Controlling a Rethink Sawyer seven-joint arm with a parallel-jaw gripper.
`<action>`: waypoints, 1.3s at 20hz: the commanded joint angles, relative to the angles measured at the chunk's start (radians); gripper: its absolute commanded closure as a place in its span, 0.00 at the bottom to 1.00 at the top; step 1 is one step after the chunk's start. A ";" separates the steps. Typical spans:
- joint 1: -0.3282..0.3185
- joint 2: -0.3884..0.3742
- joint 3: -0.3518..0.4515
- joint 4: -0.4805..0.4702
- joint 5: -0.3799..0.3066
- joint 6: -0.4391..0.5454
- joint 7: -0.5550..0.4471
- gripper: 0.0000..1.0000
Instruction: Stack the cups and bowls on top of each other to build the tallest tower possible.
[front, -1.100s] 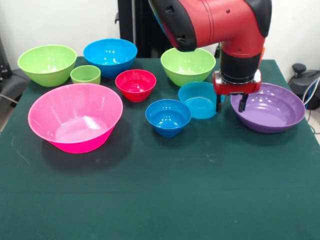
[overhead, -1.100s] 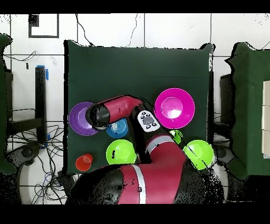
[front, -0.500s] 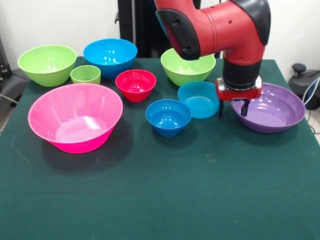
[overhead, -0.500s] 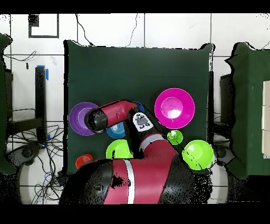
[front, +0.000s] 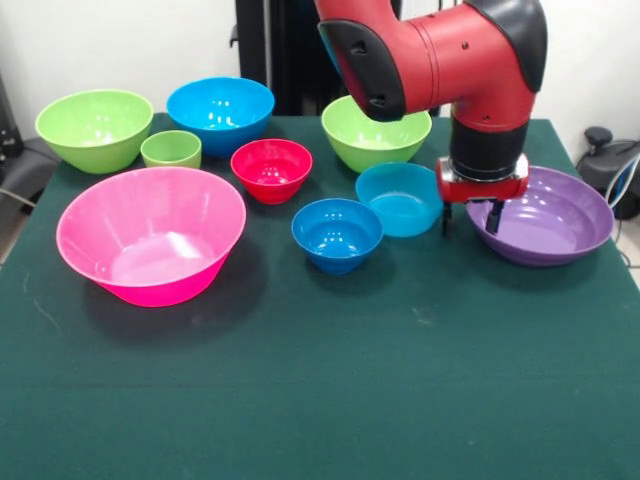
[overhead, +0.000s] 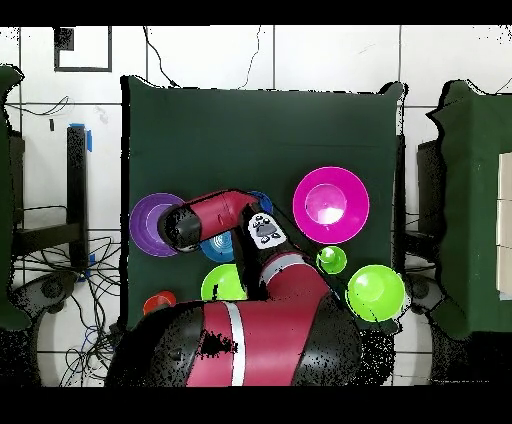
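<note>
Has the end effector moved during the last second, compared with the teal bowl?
Yes. In the front view the end effector has shifted slightly rightward, away from the teal bowl and onto the near-left rim of the purple bowl.

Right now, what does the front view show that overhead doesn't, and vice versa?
Front only: the gripper with its jaws open astride the near rim of the purple bowl; also the red bowl and the large blue bowl, unobstructed.
Overhead only: an orange-red object near the table's edge, beside the arm, and the floor and cables around the table.
Both: the purple bowl, the pink bowl, the teal bowl, two lime-green bowls and the green tablecloth.
</note>
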 joint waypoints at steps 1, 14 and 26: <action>0.037 0.120 0.019 -0.035 0.033 -0.100 0.102 0.00; 0.074 0.060 -0.030 -0.022 0.094 -0.049 0.094 1.00; 0.053 -0.121 -0.007 -0.005 0.176 0.173 0.010 1.00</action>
